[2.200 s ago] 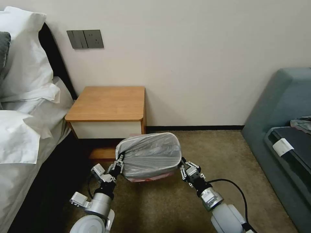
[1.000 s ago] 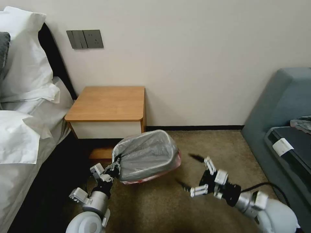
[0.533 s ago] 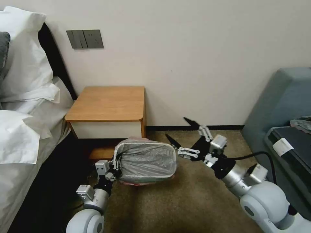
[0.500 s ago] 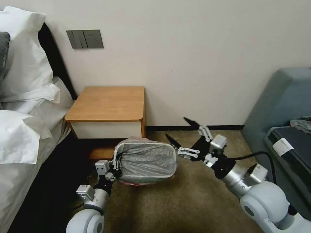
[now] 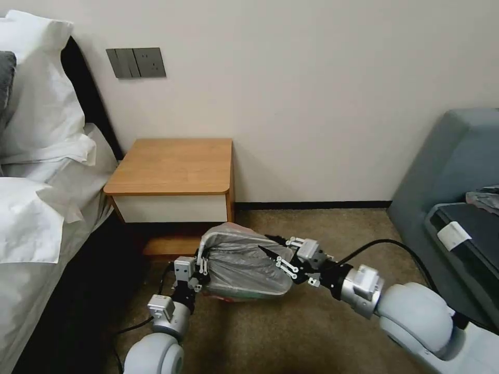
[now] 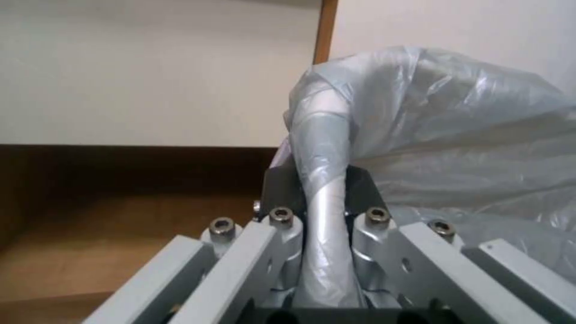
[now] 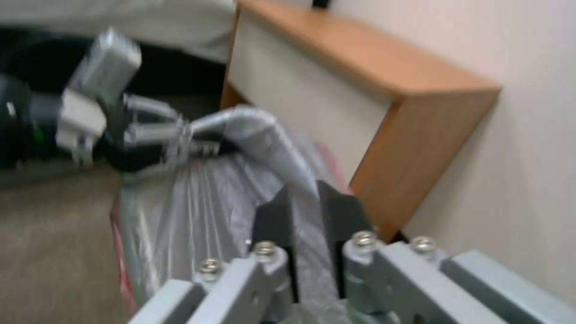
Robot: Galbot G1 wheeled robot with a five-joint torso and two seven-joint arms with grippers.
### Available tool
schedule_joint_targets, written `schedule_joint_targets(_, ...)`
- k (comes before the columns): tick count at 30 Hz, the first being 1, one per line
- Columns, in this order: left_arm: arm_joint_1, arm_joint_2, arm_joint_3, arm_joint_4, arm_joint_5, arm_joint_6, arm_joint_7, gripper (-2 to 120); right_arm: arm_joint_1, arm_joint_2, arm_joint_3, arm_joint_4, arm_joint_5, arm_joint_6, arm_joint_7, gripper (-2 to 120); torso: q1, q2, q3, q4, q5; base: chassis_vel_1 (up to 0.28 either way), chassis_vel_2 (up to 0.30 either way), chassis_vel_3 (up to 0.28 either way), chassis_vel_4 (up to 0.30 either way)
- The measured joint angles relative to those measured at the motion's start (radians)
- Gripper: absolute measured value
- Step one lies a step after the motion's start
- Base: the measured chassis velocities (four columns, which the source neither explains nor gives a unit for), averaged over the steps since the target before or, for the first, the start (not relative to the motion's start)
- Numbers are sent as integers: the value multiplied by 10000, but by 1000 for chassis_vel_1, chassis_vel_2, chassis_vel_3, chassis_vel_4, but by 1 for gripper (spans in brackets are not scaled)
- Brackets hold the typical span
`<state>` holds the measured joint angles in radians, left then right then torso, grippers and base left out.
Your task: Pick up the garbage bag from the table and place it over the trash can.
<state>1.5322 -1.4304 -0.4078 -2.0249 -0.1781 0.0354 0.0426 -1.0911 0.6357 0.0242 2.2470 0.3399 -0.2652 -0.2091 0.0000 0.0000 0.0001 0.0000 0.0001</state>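
Garbage bag [image 5: 244, 265] is drawn over the trash can [image 5: 224, 235], which sits on the carpet in front of the table [image 5: 174, 166]; the table top carries nothing.

Left gripper [image 5: 201, 266]: at the bin's near-left rim, fingers pressed together on the bag-covered rim. Left wrist view confirms this: the dark pads [image 6: 282, 189] sit either side of the rolled rim with film wrapped around it.

Right gripper [image 5: 275, 248]: at the opposite side of the bin, across from the left one. Right wrist view shows its pads [image 7: 273, 225] narrowly apart with grey film running between them; it appears to pinch the bag at the rim.

Handling judgement: the film is very light, limp, crinkly and probably slick, so it stretches and could tear at a pinch point. The best hold is on the hem where it backs onto the stiff rim, not on loose film. The bin itself looks light and may tip or slide under a sideways pull.

View notes: the head view gives the overall layout and the pink edge low on the bin; the wrist views give pad contact, which the head view leaves unresolved.
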Motion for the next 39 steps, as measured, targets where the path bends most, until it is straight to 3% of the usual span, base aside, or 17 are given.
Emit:
schedule_joint_targets(1, 0, 0, 0, 0, 0, 0, 0, 3, 0, 0, 0, 0, 0, 0, 0, 8, 0, 0, 0, 0, 0, 0, 0, 0, 0)
schedule_joint_targets(2, -10, -17, 41, 19, 31, 29, -3, 3, 268, -9, -294, -174, -20, -95, -84, 0, 0, 0, 0, -1, 0, 0, 0, 0, 0)
schedule_joint_targets(13, -230, -212, 267, 199, 383, 109, -116, 3, 3024, 21, -2976, -1547, 49, -817, -453, 0, 0, 0, 0, -1, -1, 0, 0, 0, 0)
schedule_joint_targets(23, -204, -288, 108, 191, 463, 127, -310, 3, 5809, 1215, -5962, -3354, 25, -1109, -614, 0, 0, 0, 0, 2, -1, 0, 0, 0, 0)
schedule_joint_targets(39, 114, -438, 274, -197, 747, 88, -325, 3, 7145, 3016, -7326, -5732, -82, -1073, -706, 0, 0, 0, 0, 2, 0, 0, 0, 0, 0)
